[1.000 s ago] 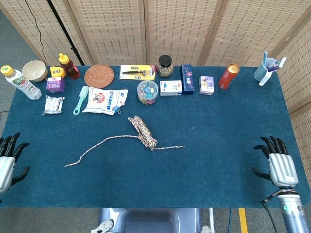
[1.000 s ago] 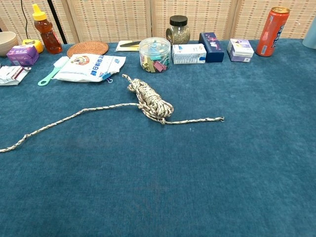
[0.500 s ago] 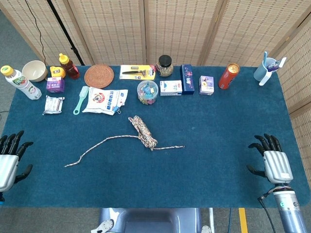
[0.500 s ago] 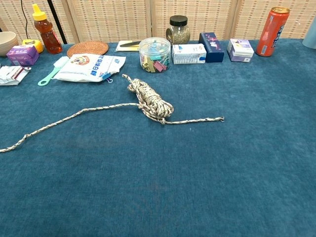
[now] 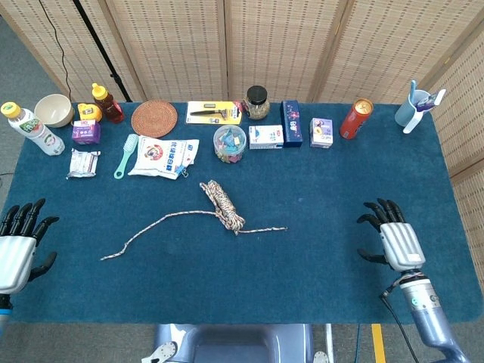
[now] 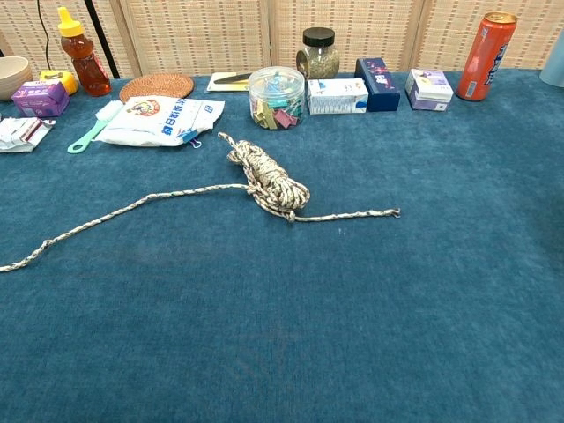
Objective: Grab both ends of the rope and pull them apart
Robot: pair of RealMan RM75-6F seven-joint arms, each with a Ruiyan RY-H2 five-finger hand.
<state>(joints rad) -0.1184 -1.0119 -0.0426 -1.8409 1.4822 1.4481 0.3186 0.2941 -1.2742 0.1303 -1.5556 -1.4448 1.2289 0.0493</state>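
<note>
- Speckled white-and-brown braided rope [image 5: 221, 206] lay mid-surface on the dark blue felt-like cloth surface [image 5: 318, 189], its middle bundled in a tight wound coil.
- Long left tail ran out flat to a free end [image 5: 103, 259] toward the front left; short right tail ended at a free end [image 5: 285, 228] just right of the coil.
- Left hand [image 5: 17, 246] sat at the front-left edge, fingers apart, holding nothing, well apart from the rope.
- Right hand [image 5: 395, 240] sat front right, fingers apart, empty, also well apart from the rope.
- Neither hand showed in the chest view.
- Step in hand, judged: reach each hand to its own-side rope end.
- Doing it well: pinch each thin tail close to its tip, pressing onto the cloth since the cord lies flat; pull outward evenly, low over the surface, so the coil unwinds and does not drag.
- Rope looked limp, rough-braided and thin; likely to slip from a loose pinch.
- Clear plastic tub of coloured clips [image 5: 229, 143] and white printed pouch [image 5: 163, 157] sat just behind the coil; worth keeping clear.
</note>
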